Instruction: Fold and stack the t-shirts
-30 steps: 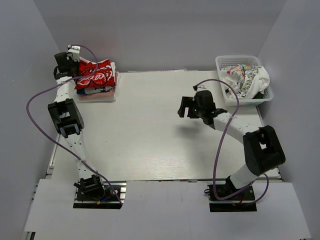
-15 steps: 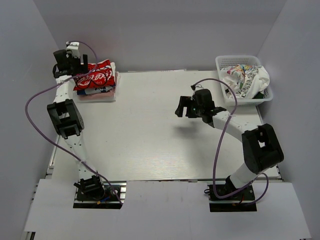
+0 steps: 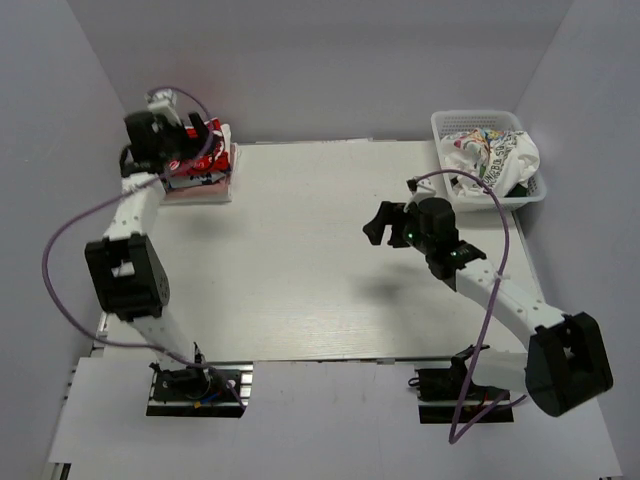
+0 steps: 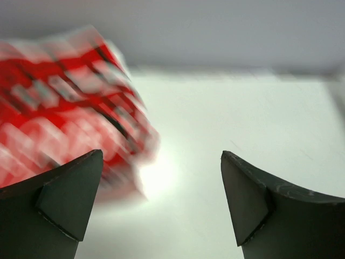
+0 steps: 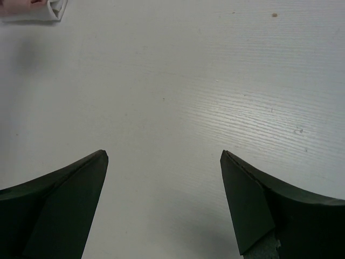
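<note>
A stack of folded t-shirts (image 3: 205, 165) with a red and white printed one on top sits at the far left corner of the table. It shows blurred in the left wrist view (image 4: 59, 108). My left gripper (image 3: 188, 140) hovers over the stack, open and empty. Unfolded t-shirts (image 3: 490, 155), white with colourful prints and a dark one, fill the white basket (image 3: 450, 122) at the far right. My right gripper (image 3: 380, 222) is open and empty above the table's middle right. A corner of the folded stack (image 5: 54, 9) shows at the top left of the right wrist view.
The white table (image 3: 300, 270) lies between the stack and the basket. Grey walls enclose the table on the left, back and right. Purple cables loop beside each arm.
My left gripper moved right, over the stack. My right gripper moved slightly right and up as the right arm's elbow swung down toward the near right.
</note>
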`<state>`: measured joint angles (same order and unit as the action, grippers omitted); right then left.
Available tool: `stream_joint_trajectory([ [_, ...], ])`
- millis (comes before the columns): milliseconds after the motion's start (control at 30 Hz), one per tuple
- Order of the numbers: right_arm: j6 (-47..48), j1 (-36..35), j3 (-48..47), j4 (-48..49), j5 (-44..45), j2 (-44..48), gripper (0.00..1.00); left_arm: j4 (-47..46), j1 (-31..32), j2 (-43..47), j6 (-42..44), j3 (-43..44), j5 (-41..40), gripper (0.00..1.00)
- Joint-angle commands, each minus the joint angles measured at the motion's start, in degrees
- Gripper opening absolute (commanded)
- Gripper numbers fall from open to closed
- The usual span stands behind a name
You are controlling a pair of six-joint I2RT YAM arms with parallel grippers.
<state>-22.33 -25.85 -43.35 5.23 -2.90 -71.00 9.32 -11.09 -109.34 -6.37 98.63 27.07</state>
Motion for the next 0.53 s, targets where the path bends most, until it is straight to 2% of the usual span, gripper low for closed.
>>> stream_joint_trajectory([
  [0,-1.66,0.27,2.74,4.17,2.63,4.97,0.91,-10.69,7.73,21.62,-15.73,-20.96,-2.18,1.0],
  [67,-2.37,0.27,4.14,3.12,4.57,7.35,0.91,-14.59,12.47,28.97,-19.97,-32.82,-5.26,1.0],
  [100,-2.46,0.27,4.5,2.77,5.35,8.85,0.91,-13.73,13.8,33.97,-21.65,-35.15,-5.88,1.0],
  [267,-3.16,0.27,6.61,-3.65,8.95,13.86,0.91,-2.07,20.49,43.94,-24.12,-46.84,-7.29,1.0],
  [367,-3.77,0.01,9.25,-3.39,9.66,17.29,0.91,5.15,22.52,48.41,-24.13,-49.67,-11.32,1.0],
  [500,-4.83,0.18,12.67,-0.24,9.57,21.33,0.91,8.87,23.92,53.25,-24.13,-51.08,-16.08,1.0],
])
